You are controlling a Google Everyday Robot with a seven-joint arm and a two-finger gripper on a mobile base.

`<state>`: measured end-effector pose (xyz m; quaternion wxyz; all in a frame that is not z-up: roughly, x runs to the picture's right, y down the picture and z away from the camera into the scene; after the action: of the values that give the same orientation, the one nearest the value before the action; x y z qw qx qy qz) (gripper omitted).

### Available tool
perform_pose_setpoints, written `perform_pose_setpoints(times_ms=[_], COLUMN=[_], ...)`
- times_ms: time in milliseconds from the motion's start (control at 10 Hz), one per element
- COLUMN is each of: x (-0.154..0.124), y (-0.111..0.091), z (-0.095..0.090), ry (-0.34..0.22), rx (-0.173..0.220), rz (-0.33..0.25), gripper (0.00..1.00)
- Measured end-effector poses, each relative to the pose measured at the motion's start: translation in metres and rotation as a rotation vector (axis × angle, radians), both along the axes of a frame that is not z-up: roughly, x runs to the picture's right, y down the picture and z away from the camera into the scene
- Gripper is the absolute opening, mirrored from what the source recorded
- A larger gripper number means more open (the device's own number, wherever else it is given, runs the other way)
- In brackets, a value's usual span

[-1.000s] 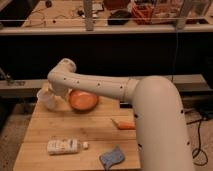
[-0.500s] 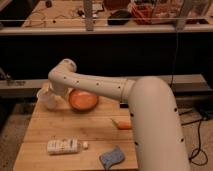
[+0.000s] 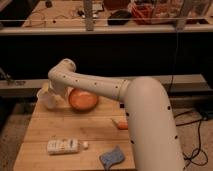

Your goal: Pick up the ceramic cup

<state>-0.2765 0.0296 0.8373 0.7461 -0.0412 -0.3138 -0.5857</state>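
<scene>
Your gripper [image 3: 50, 91] is down at the back of the light wooden worktop [image 3: 95, 135], on the left side of the camera view. It hangs below the bent white wrist of the arm [image 3: 100, 87]. The arm reaches in from the lower right and covers much of the worktop's right side.

The fingers are released and spread wide, not clenched on anything. They are low at the small plain white ceramic cup [image 3: 46, 101], but you cannot tell whether they touch it.

The cup stands upright on the worktop near its back left corner. Just beside it, toward the middle of the worktop, is the wide shallow orange bowl [image 3: 82, 100], which is partly hidden behind the arm.

Nearer the camera, a small orange piece [image 3: 120, 124] lies against the edge of the arm, and what it is cannot be made out. A white bottle [image 3: 62, 146] lies on its side near the front left, well apart from the cup. A blue sponge [image 3: 112, 156] rests at the front edge, close to the arm's wide lower section.
</scene>
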Motion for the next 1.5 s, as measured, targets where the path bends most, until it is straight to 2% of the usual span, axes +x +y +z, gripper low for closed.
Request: perform_pose_setpoints(times_ms=[1500], x=[-0.021], y=[0.013], z=[0.033], ry=[-0.041], rx=[-0.023], rz=[-0.076], gripper=[0.8])
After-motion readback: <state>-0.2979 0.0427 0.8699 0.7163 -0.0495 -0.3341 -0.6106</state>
